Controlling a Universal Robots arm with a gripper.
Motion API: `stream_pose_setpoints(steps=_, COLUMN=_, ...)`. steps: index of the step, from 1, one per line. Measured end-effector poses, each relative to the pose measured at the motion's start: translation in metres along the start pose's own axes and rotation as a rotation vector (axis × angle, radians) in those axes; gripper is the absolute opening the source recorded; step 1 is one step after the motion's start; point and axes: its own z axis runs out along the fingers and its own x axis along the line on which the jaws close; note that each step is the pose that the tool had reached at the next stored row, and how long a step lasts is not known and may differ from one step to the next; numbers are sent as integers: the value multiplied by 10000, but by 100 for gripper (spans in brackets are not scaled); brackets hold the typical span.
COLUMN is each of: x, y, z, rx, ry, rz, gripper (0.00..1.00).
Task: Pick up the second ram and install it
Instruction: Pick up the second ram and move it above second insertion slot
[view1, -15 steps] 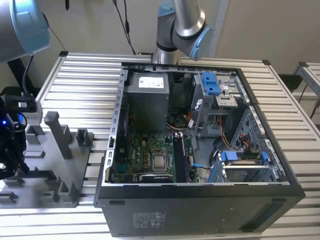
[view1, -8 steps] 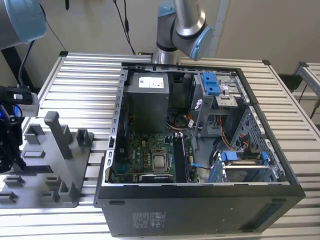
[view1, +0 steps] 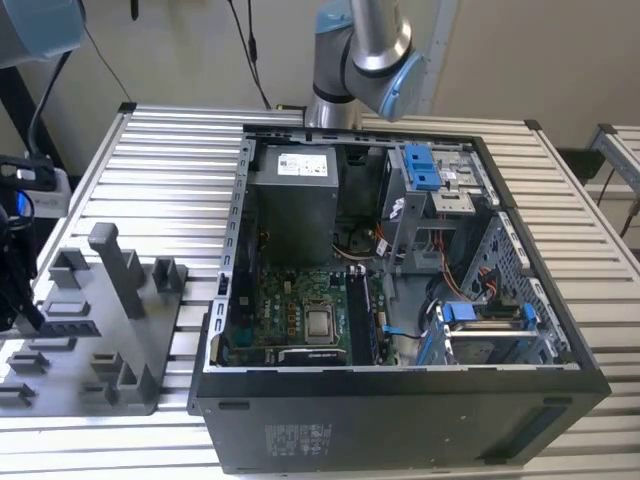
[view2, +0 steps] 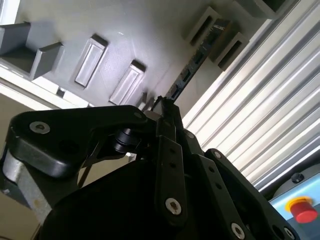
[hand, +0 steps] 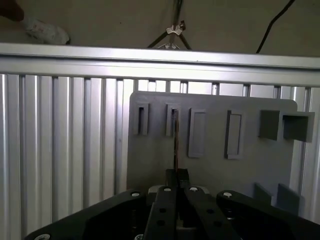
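the end effector (hand: 176, 176) is pinched almost closed on the near edge of the second ram (hand: 175, 145), seen edge-on in the first wrist view. the stick's far end meets a slot of the grey tray (hand: 210, 170) on the slatted counter (hand: 60, 150).

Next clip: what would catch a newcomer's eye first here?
The open computer case sits in the middle of the exterior view, its green motherboard exposed, with the grey tray on the slatted table at that view's left. In the first wrist view the gripper is shut on the second ram, a thin stick seen edge-on, its far end at a tray slot.
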Motion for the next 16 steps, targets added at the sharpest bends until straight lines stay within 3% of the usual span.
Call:
stream_pose_setpoints(steps=7, x=0, y=0, z=-20, rx=11, ry=5, rz=-2, gripper=13)
stream_pose_setpoints(steps=12, x=-1, y=1, z=-45, rx=196, ry=33, rz=-4, gripper=13)
stream_pose_setpoints(steps=16, x=-2, y=3, z=-92, rx=233, ry=44, rz=-4, gripper=13)
